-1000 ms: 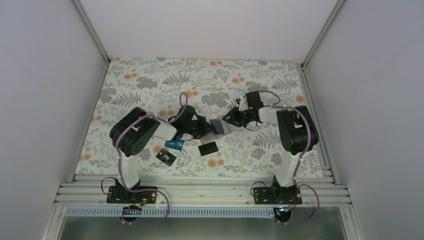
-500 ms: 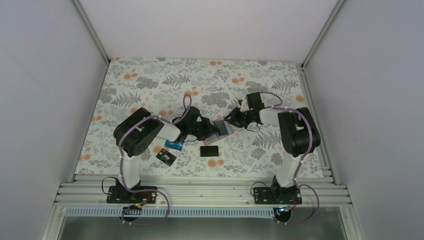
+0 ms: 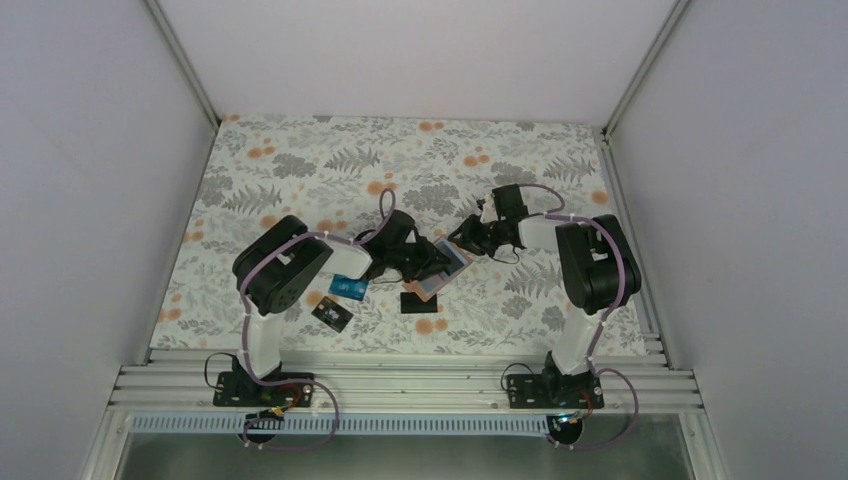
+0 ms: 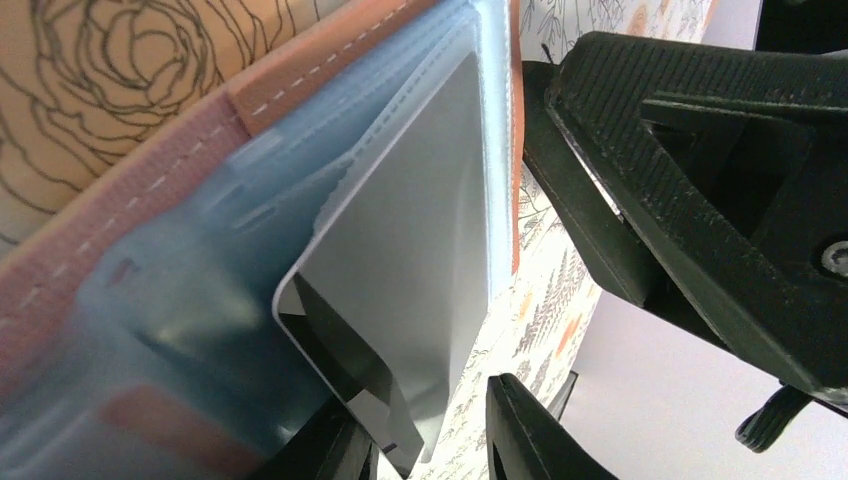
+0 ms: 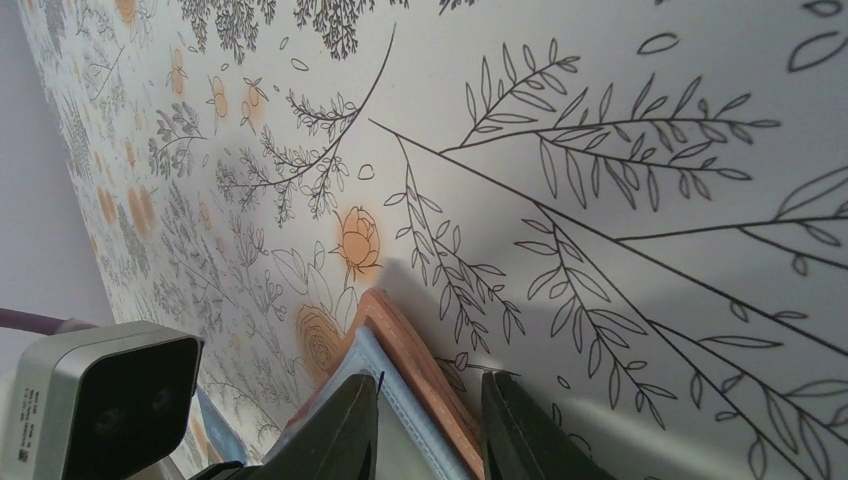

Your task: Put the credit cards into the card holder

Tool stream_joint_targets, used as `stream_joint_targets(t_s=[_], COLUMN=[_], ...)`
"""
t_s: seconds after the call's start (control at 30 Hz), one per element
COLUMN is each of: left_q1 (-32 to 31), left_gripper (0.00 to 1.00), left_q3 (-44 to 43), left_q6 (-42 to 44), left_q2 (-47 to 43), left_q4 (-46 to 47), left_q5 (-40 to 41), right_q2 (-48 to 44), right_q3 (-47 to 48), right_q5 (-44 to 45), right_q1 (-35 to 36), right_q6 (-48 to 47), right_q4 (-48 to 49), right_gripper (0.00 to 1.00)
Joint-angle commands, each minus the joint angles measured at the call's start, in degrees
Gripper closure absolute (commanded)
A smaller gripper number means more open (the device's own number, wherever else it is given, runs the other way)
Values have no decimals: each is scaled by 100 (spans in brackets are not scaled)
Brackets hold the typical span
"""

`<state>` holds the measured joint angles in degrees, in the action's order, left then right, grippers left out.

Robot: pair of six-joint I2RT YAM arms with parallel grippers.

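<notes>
Over the floral tablecloth, three credit cards lay loose. One card sat half-slotted in the card holder, which the right gripper clamped. The left gripper had its jaws parted.

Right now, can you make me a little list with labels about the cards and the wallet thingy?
card holder: open, clear slots showing
card in slot: grey-looking card, only partly inside a clear slot
left jaws: apart, one on each side of that card's free corner
right jaws: shut on the holder's corner
loose on the table: blue card, plain black card, black card with pale marks
</notes>
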<state>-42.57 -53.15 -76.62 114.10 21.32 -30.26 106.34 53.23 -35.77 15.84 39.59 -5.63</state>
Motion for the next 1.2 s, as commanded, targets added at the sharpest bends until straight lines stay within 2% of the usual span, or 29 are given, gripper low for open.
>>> stream_joint_targets(t_s=[0.0,0.1,0.23,0.53,0.8,1.0,1.17], left_q1=[-30,-33,-29,-41,-35,-34,-41], left_gripper=[68,55,31,0,0,0,0], left_q3=[-114,-280,-409,-602,-797,-1140,-1386], left_q6=[242,437,621,913,1026,1324,1710], left_q2=[17,30,-25,-324,-709,-919,-1147], left_q4=[-673,-959,-1355,-2060,-2687,-3548,-4415], left_q5=[146,76,52,105,72,58,433], right_q2=[-98,-92,-65,-52,-57,-64,-59], right_q3=[-34,-17,41,147,181,203,233], right_q5=[17,18,9,11,-18,-56,-146], right_q1=[97,100,99,79,76,64,61], right_q6=[-54,-74,-125,-201,-235,-257,-291], right_q4=[-190,-209,-253,-317,-351,-353,-349], right_gripper=[71,71,72,72,72,72,72])
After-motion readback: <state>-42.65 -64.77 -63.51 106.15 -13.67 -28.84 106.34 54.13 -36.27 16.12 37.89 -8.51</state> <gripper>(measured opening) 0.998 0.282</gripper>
